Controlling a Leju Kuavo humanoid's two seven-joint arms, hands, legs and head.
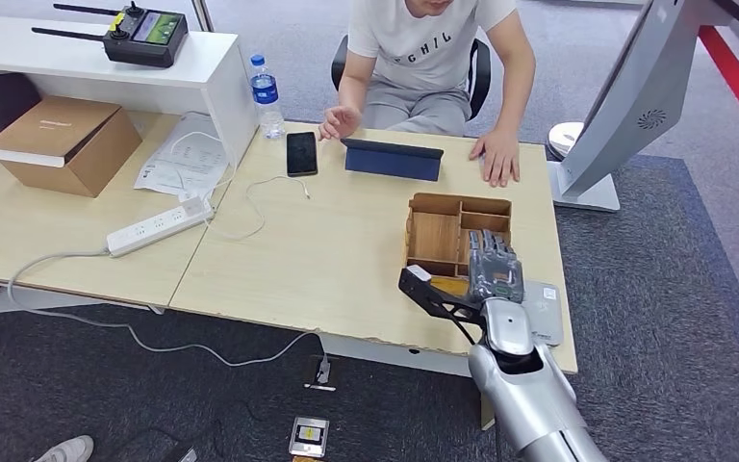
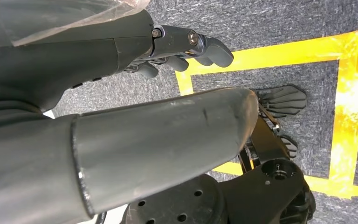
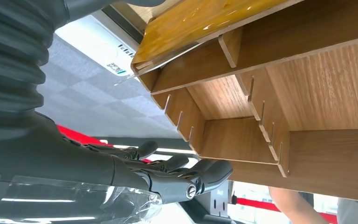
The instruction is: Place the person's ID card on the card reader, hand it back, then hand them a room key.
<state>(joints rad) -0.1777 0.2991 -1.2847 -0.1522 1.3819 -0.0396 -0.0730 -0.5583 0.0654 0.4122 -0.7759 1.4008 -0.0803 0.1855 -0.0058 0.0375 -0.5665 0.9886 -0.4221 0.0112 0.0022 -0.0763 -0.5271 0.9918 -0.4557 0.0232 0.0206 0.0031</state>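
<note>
Right arm: silver forearm rising from the lower edge of the head view, cut off below the elbow.
Right hand (image 1: 494,267): poised over the near end of the wooden organizer, back of the hand toward the camera, palm side hidden. In the right wrist view the dark fingers (image 3: 200,170) extend nearly straight, slightly apart, with nothing between them.
Wooden organizer (image 1: 435,236): open box with slotted dividers, near the tabletop's right edge; its near compartments are covered by the hand.
Yellow surface (image 3: 200,21): glossy and flat, at the wooden organizer beside the hand, not touched; whether this is room keys or part of the organizer itself cannot be told.
Card reader (image 1: 546,310): flat grey slab at the tabletop's near right corner, partly hidden behind the wrist; a white printed face shows in the right wrist view, its text too small to read.
ID card: not made out on the reader or in either hand.
Left hand (image 2: 186,46): hanging above grey carpet marked with yellow tape (image 2: 349,107); fingers curled loosely, holding nothing.
Person (image 1: 433,58): seated across the tabletop (image 1: 327,260), head cut off by the frame, one hand resting at the far edge, the other raised near the tablet.
Other items: black phone (image 1: 301,153), dark blue tablet (image 1: 393,159).
</note>
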